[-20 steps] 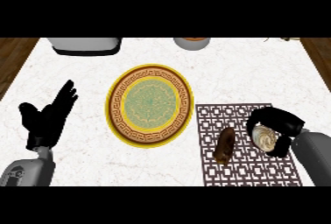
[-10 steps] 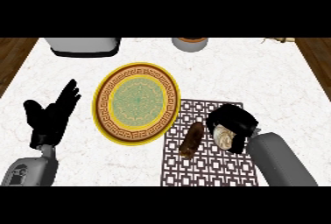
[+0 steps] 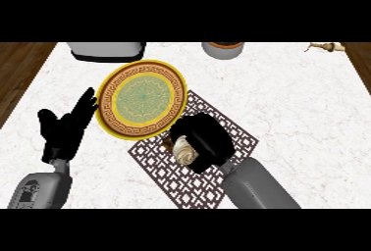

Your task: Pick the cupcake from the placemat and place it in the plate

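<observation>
Ideally the black right hand (image 3: 207, 138), fingers curled round the cream-topped cupcake (image 3: 185, 152), lowers it upright onto the round yellow plate (image 3: 141, 98); black left hand (image 3: 64, 131) rests open.

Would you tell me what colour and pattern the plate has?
Yellow plate with a brown key-pattern rim and green centre, head view.

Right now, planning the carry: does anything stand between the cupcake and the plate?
A brown item on the placemat does. The right hand holds the cupcake over the placemat; the plate lies right beside it, to the view's upper left.
</observation>
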Action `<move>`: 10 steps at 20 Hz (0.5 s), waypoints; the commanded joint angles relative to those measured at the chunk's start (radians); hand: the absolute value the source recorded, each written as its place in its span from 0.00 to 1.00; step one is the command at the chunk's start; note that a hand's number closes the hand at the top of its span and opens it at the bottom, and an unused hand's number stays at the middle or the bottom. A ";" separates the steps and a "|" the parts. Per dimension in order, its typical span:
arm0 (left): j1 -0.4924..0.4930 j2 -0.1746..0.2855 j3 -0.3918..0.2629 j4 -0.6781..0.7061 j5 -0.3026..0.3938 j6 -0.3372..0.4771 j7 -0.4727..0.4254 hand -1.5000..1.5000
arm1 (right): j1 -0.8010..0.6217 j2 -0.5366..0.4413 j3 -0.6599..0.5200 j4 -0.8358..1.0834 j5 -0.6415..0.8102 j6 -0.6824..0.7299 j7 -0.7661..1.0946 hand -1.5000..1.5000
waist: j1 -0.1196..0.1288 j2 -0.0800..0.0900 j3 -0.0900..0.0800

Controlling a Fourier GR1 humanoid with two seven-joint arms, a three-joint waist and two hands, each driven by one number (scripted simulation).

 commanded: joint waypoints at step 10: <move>-0.049 -0.006 0.008 0.053 0.001 -0.009 -0.031 0.50 | -0.206 0.023 0.357 -0.176 0.018 -0.385 0.936 1.00 | 0.005 0.027 -0.001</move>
